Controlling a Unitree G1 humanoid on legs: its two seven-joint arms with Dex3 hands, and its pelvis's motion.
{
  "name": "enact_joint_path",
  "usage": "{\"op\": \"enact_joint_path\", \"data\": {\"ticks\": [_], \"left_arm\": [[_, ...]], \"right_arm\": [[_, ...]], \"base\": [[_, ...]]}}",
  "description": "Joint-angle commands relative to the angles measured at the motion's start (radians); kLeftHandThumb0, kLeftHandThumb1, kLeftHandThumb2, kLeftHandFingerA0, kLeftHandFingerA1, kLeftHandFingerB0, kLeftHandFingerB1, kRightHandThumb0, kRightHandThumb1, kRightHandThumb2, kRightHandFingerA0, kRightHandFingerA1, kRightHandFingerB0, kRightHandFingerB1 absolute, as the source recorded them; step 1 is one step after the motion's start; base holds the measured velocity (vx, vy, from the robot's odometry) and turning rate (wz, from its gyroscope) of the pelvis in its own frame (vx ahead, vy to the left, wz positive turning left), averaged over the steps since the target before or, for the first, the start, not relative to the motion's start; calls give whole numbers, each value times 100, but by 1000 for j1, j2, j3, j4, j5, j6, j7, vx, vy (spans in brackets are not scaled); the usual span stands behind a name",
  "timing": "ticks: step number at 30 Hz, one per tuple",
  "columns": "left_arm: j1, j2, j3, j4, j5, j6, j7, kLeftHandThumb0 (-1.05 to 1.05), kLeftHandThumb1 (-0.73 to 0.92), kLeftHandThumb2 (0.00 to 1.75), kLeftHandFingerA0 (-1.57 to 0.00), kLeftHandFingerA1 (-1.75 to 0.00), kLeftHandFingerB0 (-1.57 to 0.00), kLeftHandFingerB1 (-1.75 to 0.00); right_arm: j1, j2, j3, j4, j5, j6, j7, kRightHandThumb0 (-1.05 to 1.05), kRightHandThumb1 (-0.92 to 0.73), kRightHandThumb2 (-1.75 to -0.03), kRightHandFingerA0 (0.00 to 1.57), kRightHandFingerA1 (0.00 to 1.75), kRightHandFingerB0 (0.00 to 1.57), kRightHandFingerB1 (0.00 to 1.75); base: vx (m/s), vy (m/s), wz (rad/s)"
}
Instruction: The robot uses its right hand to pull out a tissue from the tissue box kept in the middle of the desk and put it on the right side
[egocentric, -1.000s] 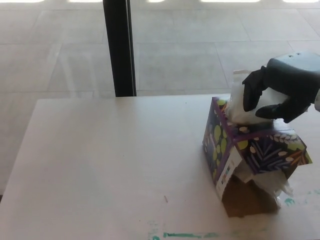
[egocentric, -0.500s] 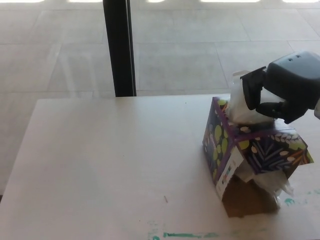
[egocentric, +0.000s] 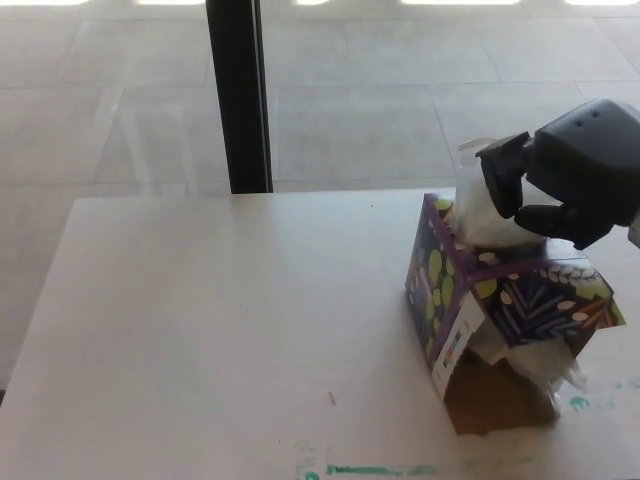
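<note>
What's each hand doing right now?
Left hand: not in view.
Right hand: shut on the tissue above the tissue box.

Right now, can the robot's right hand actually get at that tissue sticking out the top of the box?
Yes, it seems so: the right hand is already closed around the white tissue above the patterned tissue box, with nothing between them.

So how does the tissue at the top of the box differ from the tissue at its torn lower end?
The top tissue stands upright from the tissue box, pinched by the right robot hand; the lower tissue spills sideways out of the torn end, untouched. The top one is bunched into a tall tuft, the lower one crumpled low against the desk. Both are white.
</note>
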Motion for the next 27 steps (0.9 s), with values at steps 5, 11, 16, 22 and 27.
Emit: {"op": "enact_joint_path", "data": {"ticks": [5,11,16,22,27], "left_arm": [[21,19,-4,-6,4,-16,4,-81,92,79,-59,-61,-45,-49],[26,20,5,8,-2,-20,2,-79,92,75,-60,-60,-48,-49],[37,22,2,11,2,-11,8,-79,92,75,-58,-59,-46,-48],[57,25,7,7,-4,-9,6,-79,92,74,-59,-60,-47,-48],[67,23,0,9,5,-15,11,-73,76,113,-57,-67,-43,-58]], "right_arm": [[-76,-142,20,42,-268,-158,-356,-35,-46,-76,96,174,90,120],[-136,-177,15,127,-270,-189,-373,-27,-39,-87,91,175,77,140],[-214,-188,20,234,-301,-178,-461,-29,-40,-83,98,173,88,128],[-271,-179,16,314,-290,-182,-486,-29,-29,-102,99,175,80,159],[-269,-187,15,315,-307,-159,-496,-31,-26,-104,100,175,86,154]], "base": [[0,0,0],[0,0,0],[0,0,0],[0,0,0],[0,0,0]]}}
